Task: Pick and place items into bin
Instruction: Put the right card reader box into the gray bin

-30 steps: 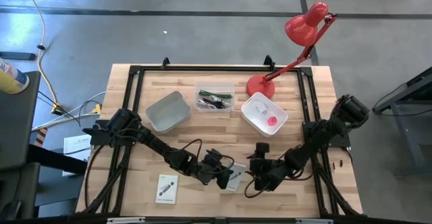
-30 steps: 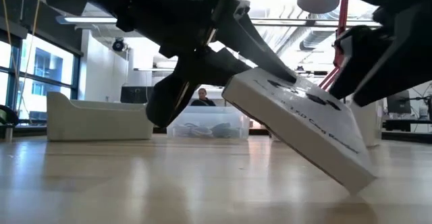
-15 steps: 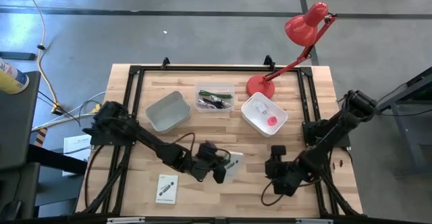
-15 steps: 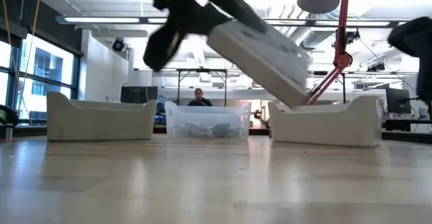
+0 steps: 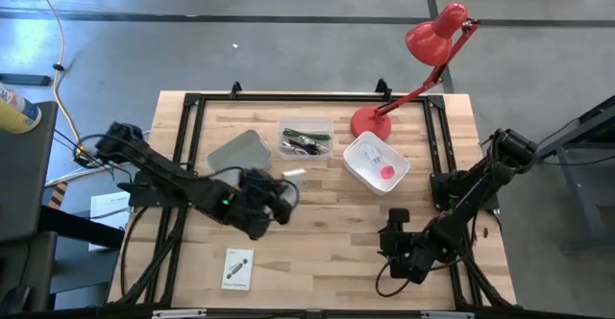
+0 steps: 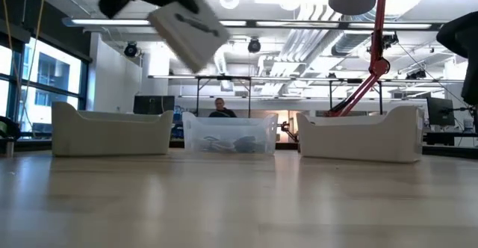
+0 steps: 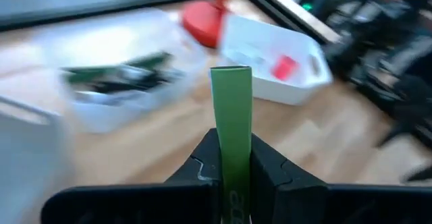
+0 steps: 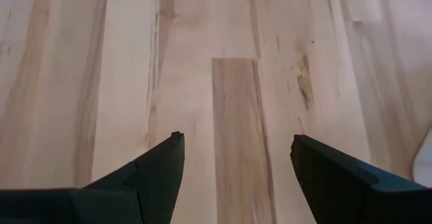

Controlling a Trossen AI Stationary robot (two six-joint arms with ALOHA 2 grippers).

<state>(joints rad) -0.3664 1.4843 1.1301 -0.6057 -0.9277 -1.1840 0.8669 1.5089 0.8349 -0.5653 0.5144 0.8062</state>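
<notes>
High view, left gripper (image 5: 279, 196): over the table's middle, just in front of the gray bin (image 5: 238, 156), fingers clamped on a flat white box (image 5: 292, 176) whose pale end sticks out toward the clear bin (image 5: 306, 137).
High view, right gripper (image 5: 396, 246): low near the front right of the table (image 5: 317, 261), well apart from every bin.
High view, other things: a second white box (image 5: 237, 268) lies flat at the front left; the clear bin holds a bundled green cable (image 5: 307, 134) and coiled cables; the white bin (image 5: 376, 161) holds a pink piece (image 5: 387, 171); the red lamp (image 5: 423, 64) stands at the back right.

Low view, box (image 6: 188, 31): held high and tilted, well clear of the table top — its height shows only here.
Low view, bins: gray bin (image 6: 110, 133), clear bin (image 6: 229, 134) and white bin (image 6: 366, 135) stand in a row; a person shows in the room behind the clear bin.

Left wrist view, grip: the box (image 7: 233, 119) shows edge-on with a green side, pinched tight between the two fingers (image 7: 201, 172) — a colour the other views do not show.
Left wrist view, beyond: clear bin (image 7: 125, 92) and white bin (image 7: 270, 62) with the pink piece (image 7: 284, 67), blurred.

Right wrist view, right gripper (image 8: 236, 166): fingers spread wide, nothing between them, only bare wood below.
</notes>
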